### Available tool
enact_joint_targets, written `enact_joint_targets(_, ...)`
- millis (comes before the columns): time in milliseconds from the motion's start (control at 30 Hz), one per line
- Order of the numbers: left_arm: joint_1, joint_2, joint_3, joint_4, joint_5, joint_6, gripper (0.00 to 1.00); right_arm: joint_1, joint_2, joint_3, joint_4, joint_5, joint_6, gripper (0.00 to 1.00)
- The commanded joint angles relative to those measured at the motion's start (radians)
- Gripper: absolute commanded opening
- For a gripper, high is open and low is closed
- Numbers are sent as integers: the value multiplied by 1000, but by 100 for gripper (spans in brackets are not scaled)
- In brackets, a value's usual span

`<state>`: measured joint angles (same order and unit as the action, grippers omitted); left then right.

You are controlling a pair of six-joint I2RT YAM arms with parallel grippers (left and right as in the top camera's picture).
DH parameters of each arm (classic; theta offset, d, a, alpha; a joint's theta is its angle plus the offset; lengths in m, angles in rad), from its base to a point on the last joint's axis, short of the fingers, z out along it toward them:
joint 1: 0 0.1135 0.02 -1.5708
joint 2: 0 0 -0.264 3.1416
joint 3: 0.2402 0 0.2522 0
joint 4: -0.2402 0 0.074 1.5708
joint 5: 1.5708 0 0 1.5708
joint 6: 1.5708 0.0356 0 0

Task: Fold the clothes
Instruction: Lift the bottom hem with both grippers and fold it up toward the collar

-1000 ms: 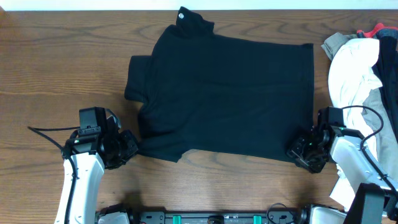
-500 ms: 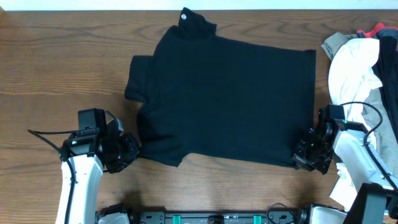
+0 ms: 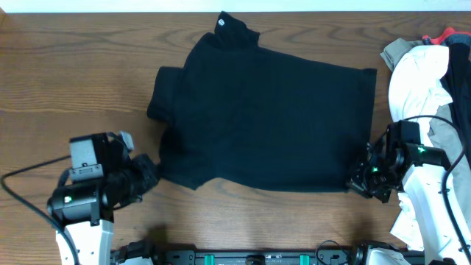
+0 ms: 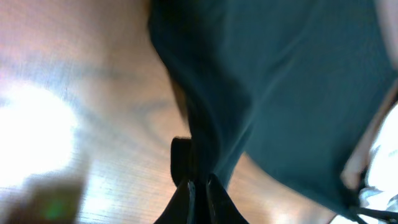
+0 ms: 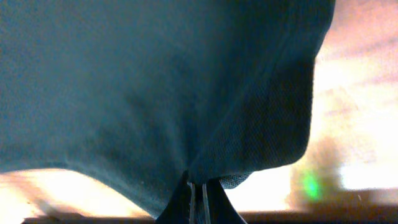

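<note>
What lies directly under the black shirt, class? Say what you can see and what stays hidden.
Brown wooden table shows around the black shirt, which lies spread on it. Whatever is beneath the fabric is covered and cannot be seen.

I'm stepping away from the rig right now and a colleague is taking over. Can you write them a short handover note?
Left gripper: shut on the near-left corner of the black shirt.
Right gripper: shut on the shirt's near-right corner.
Shirt: spread on the wooden table, collar end at the left. A pile of other clothes sits at the right.
Done: both near corners gripped.
Left: no clear fold shows yet, so the folding itself.
</note>
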<state>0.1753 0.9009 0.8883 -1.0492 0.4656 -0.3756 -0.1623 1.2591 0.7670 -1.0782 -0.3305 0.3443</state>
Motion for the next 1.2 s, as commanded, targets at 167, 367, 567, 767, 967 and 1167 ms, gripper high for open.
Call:
enact_joint_targets(167,5,132,107,73,21,12,6,5,-5,99,113,-40,60,1)
enact_joint_targets(367,4,260,107,159,22,46,6,5,55,109,209,-40,111,1)
enact_joint_targets(567,4,287,107,262,22,45,6,5,151,109,297,-89,120,1)
enact_joint_targets(767,4,295,107,320,21,49,6,-5,208,109,401,-116,152,1)
enact_joint_targets(967,3,311,107,418,17,49,6,-10,213,109,472,-115,187,1)
enact_joint_targets(1167,-32,383,107,510,17,50,6,-10,219,109,524,-111,221,2)
